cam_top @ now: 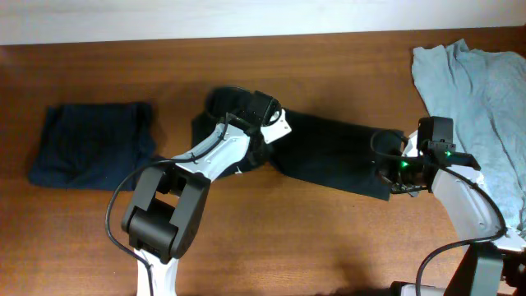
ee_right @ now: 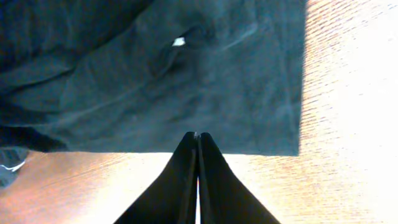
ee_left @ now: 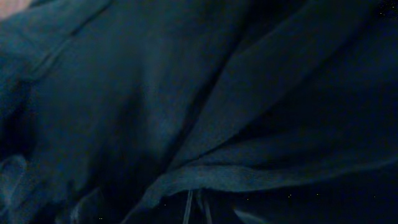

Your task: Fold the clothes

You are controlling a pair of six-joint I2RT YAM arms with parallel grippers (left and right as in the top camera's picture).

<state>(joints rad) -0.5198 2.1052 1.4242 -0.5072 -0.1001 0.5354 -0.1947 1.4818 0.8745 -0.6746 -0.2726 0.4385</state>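
Two hands bracket the shirt (cam_top: pixel 329 152), which lies long-axis left to right mid-desk (cam_top: pixel 329 74): left hand (cam_top: pixel 261 111) buried in its left end, grip untellable; right hand (ee_right: pixel 198 140) pressed together at its right end.

It looks like a robotics lab bench. A left arm (cam_top: pixel 205 156) and right arm (cam_top: pixel 464 201) reach over a wooden table (cam_top: pixel 329 247). Clothes (cam_top: pixel 329 148) lie on that table.

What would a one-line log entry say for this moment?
black T-shirt: rumpled, not yet folded | left gripper: on shirt, jaws hidden | right gripper: shut at hem
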